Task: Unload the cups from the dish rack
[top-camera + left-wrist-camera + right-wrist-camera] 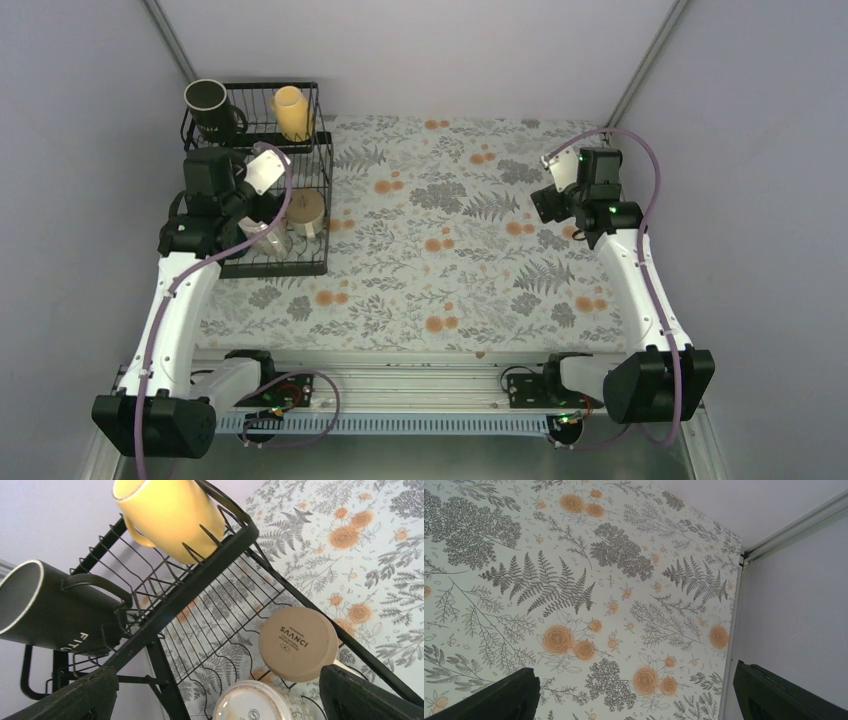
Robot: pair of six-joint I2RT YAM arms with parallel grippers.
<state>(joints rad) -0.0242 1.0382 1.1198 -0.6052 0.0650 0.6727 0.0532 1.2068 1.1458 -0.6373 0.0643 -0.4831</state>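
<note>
Left gripper (218, 672) agape, facing the dish rack (200, 580) — nothing held.
Between its fingers (75, 695), a beige cup (297, 642) and a glossy cup (252, 705) lie bottom-up, likely draining; right gripper (635, 670), equally spread, hovers over tablecloth (574, 580).

Underside of the cream mug (298, 643): brand mark "SAANCI"; the smaller line beneath it is illegible. Side of the black mug (45, 610): white letters "FITU", remainder hidden.
</note>
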